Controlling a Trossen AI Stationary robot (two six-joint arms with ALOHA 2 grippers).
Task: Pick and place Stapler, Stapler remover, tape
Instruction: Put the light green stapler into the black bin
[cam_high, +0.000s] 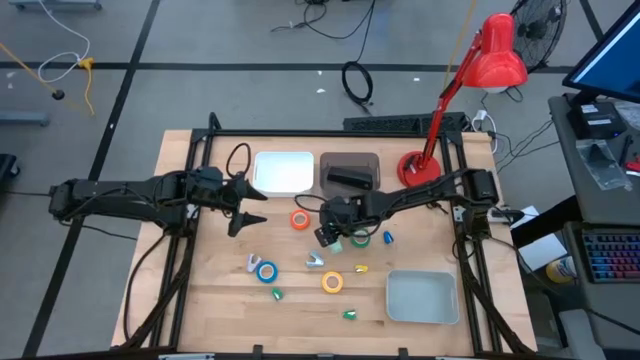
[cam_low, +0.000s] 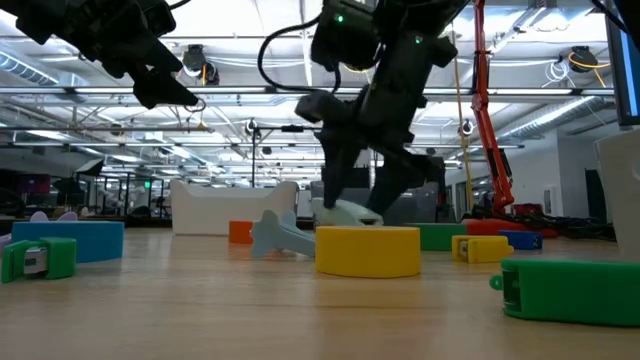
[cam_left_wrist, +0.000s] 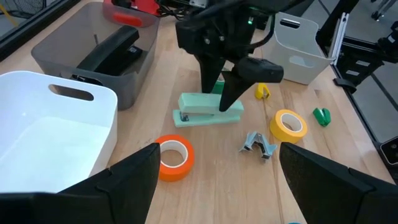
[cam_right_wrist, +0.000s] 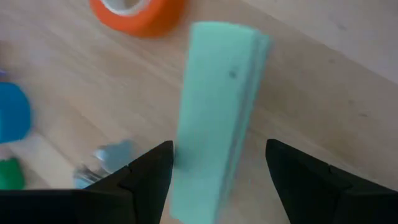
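A mint-green stapler (cam_left_wrist: 208, 113) lies flat on the wooden table, near its middle. My right gripper (cam_right_wrist: 219, 146) hangs over it, open, pointing steeply down, one finger on each long side of the stapler (cam_right_wrist: 217, 106); I see no touch. The grey stapler remover (cam_left_wrist: 258, 144) lies beside the yellow tape (cam_left_wrist: 289, 124). The orange tape (cam_left_wrist: 174, 155), blue tape (cam_high: 266, 270) and green tape (cam_high: 360, 238) lie flat around them. My left gripper (cam_left_wrist: 219, 149) waits open above the table's left part (cam_high: 250, 208), with nothing between its fingers.
At the far edge stand a white bin (cam_high: 283, 170) and a grey bin (cam_high: 350, 160) holding a black stapler (cam_left_wrist: 115, 50). A pale bin (cam_high: 422, 297) sits near right. A red lamp (cam_high: 420, 165) stands at the far right. Small coloured bits (cam_high: 350, 314) lie about.
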